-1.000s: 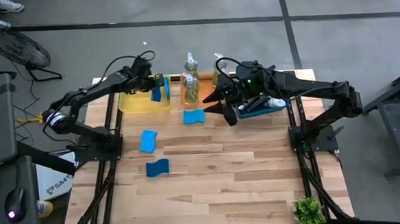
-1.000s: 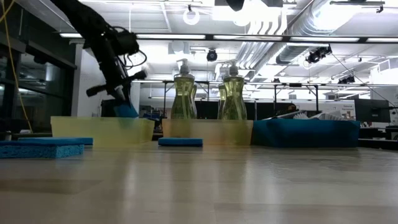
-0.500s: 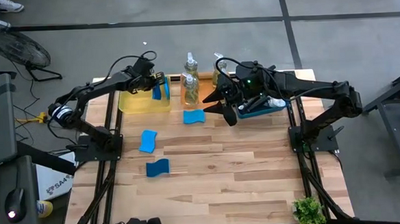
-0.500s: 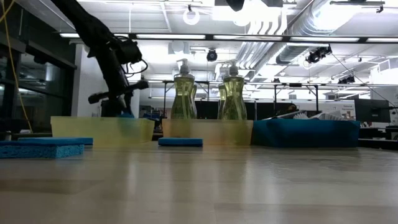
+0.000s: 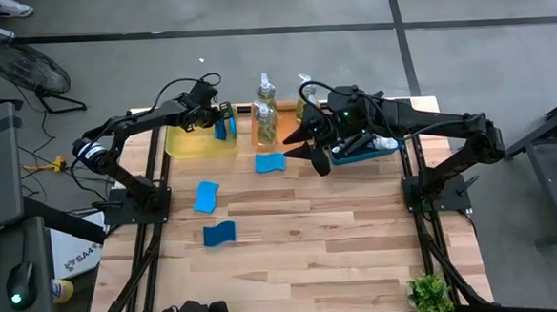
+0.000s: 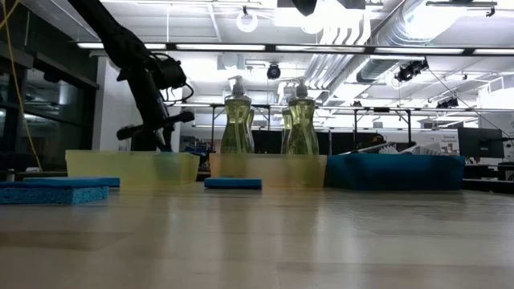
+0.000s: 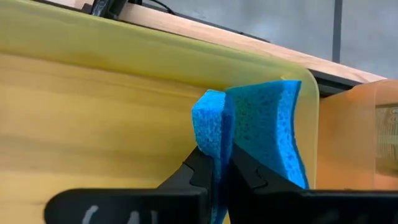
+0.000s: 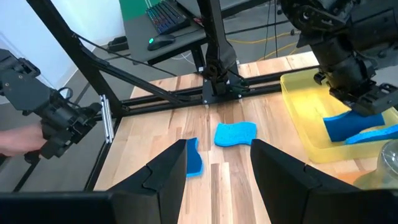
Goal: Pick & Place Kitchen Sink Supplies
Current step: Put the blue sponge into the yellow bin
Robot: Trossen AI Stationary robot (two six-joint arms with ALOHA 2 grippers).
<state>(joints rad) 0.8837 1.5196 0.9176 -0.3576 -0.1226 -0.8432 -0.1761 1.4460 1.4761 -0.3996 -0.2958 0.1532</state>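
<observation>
The left gripper (image 7: 219, 171) pinches a blue sponge (image 7: 261, 134) inside the yellow tray (image 5: 187, 144). The right gripper (image 8: 217, 163) hovers with fingers apart, holding nothing, beside the pump bottles (image 5: 265, 114); three more sponges (image 5: 207, 195) lie on the table (image 5: 341, 248).

The right claw (image 8: 217, 163) hangs above the wooden desk (image 8: 161, 155) with its two dark fingers (image 8: 166, 169) parted and nothing between them. Beyond them two blue sponges lie apart on the boards, one (image 8: 236, 134) flat, the other (image 8: 192, 157) partly hidden by a finger. The left claw (image 8: 367, 101) reaches into the yellow tray (image 8: 298, 109), pinching a blue sponge (image 8: 341, 127).
</observation>
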